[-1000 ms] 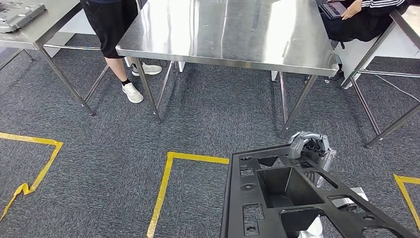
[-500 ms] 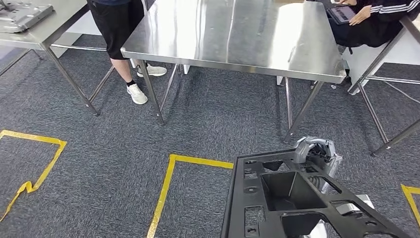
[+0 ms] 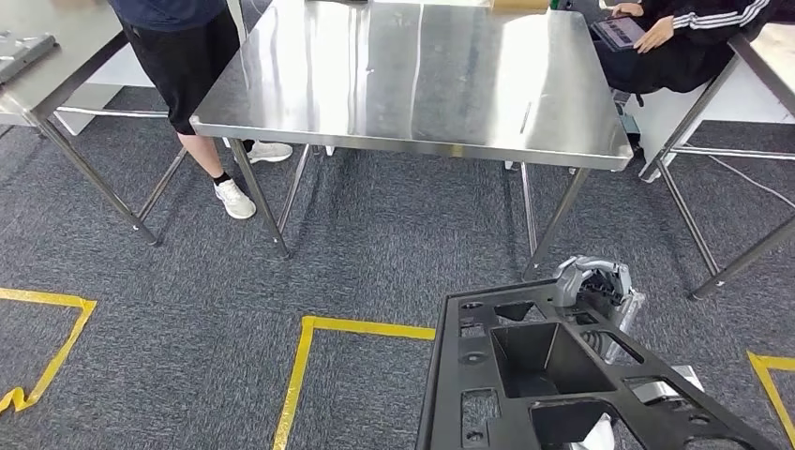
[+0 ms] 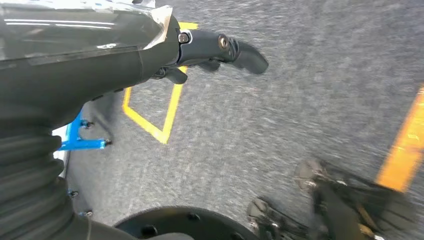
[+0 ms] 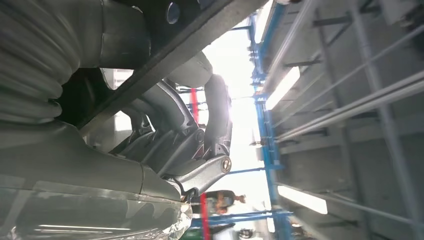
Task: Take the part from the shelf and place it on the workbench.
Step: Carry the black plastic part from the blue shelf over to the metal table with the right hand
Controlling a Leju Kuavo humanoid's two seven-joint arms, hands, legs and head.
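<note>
Where the head view runs left to right: a side desk (image 3: 37, 75) at far left with a grey part's corner on it, a person (image 3: 183, 56) in dark shorts standing beside it, then the wide steel desk (image 3: 412, 80) across the middle, bare-topped, and a seated person (image 3: 680, 37) with a tablet at far right. Yellow floor tape (image 3: 309, 375) marks the grey carpet (image 3: 375, 234) on the near side.

Near right, the black part (image 3: 544, 375), a moulded panel with deep pockets and cut-outs, is held up over the floor, short of the steel desk. The right hand (image 3: 591, 281) grips its far edge, fingers curled over the rim. The right wrist view adds the underside: fingers (image 5: 217, 115) hooked round the panel's dark edge, ceiling lights beyond.

The left wrist view gives the left hand (image 4: 215, 50) hanging over the carpet, dark fingers loosely apart, holding nothing.

Against a second ago, the whole scene has shifted: the camera has moved, and the steel desk shows more of its top. The grip on the part is unchanged.
</note>
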